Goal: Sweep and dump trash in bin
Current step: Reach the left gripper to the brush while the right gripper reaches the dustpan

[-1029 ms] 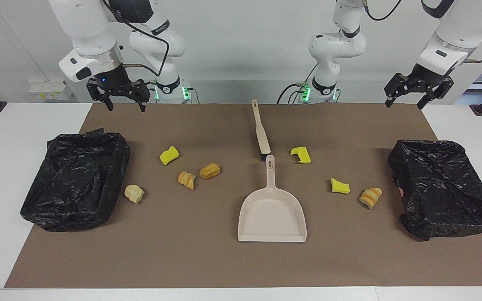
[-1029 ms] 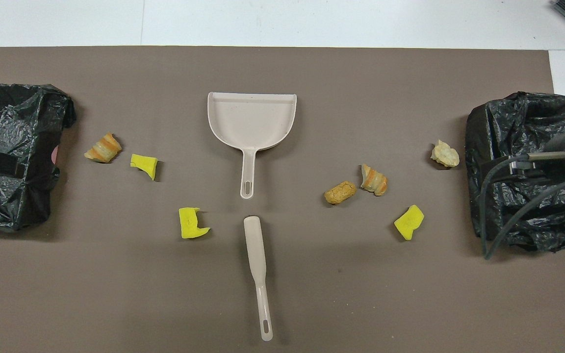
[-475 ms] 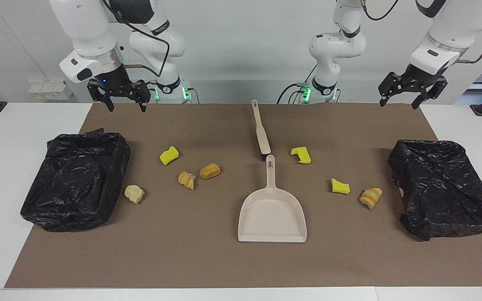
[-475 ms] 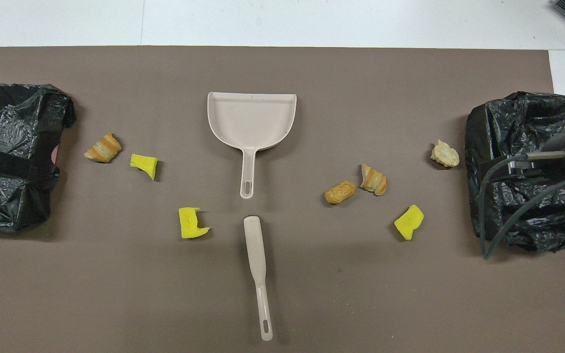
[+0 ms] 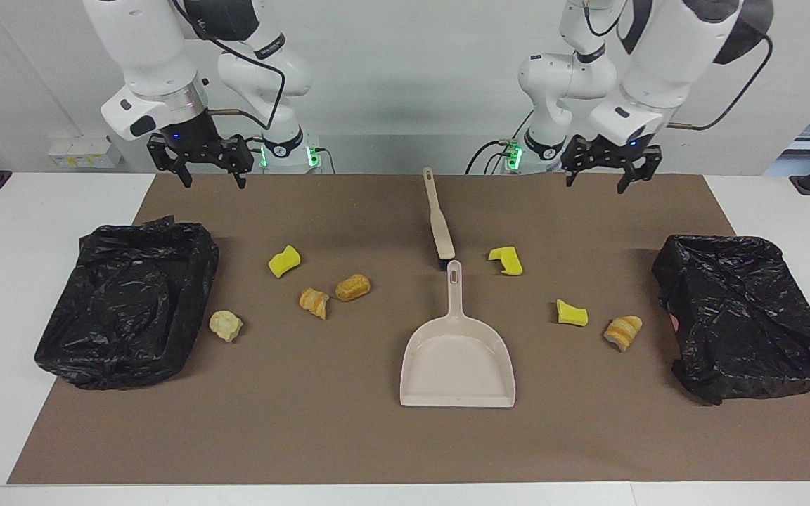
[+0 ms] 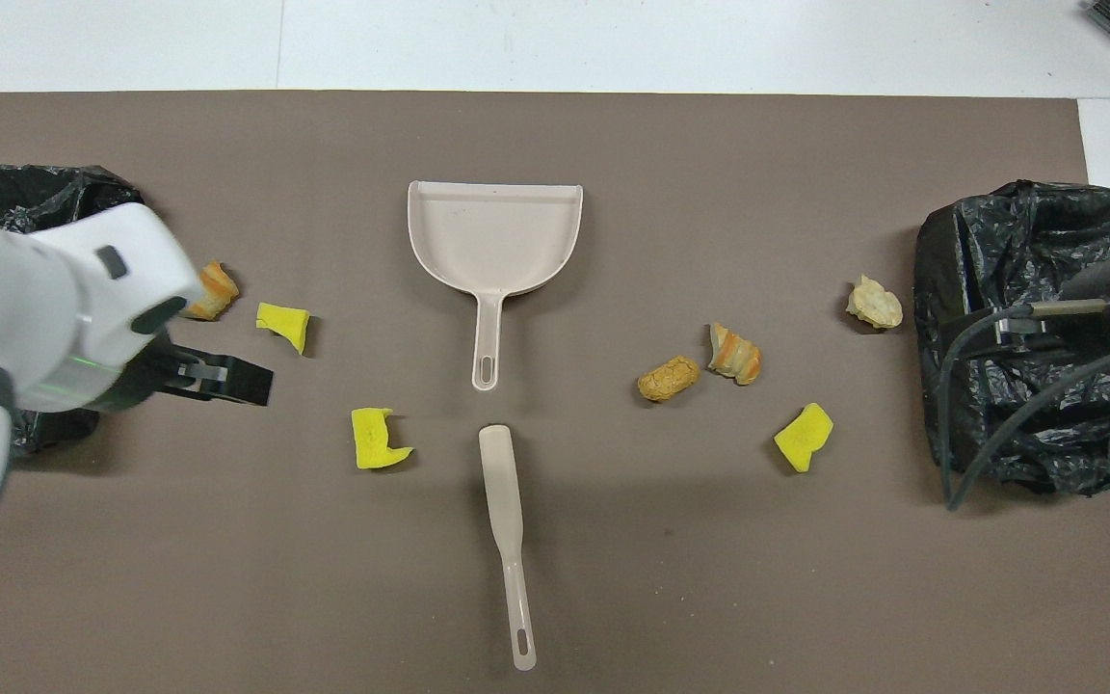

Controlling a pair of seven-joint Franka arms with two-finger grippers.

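Left hand (image 5: 602, 178) released, raised over left side of mat. Right hand (image 5: 200, 166) released, likewise raised. Seven trash scraps (image 5: 353, 287) scattered on mat: three yellow sponge chunks (image 5: 506, 260), four bread pieces (image 5: 623, 332). One dustpan (image 5: 457, 362), one brush (image 5: 438, 222), two black-bagged bins (image 5: 127, 302).

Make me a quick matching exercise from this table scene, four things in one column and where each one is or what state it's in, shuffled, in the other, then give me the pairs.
Things:
1. dustpan
2. brush
3. left gripper
4. pale scrap

Places or states:
A. beside the bin bag at the right arm's end
B. open, empty, up in the air
C. mid-table, handle toward the robots
D. nearer the robots than the dustpan, in line with its handle

Pairs: 1-C, 2-D, 3-B, 4-A
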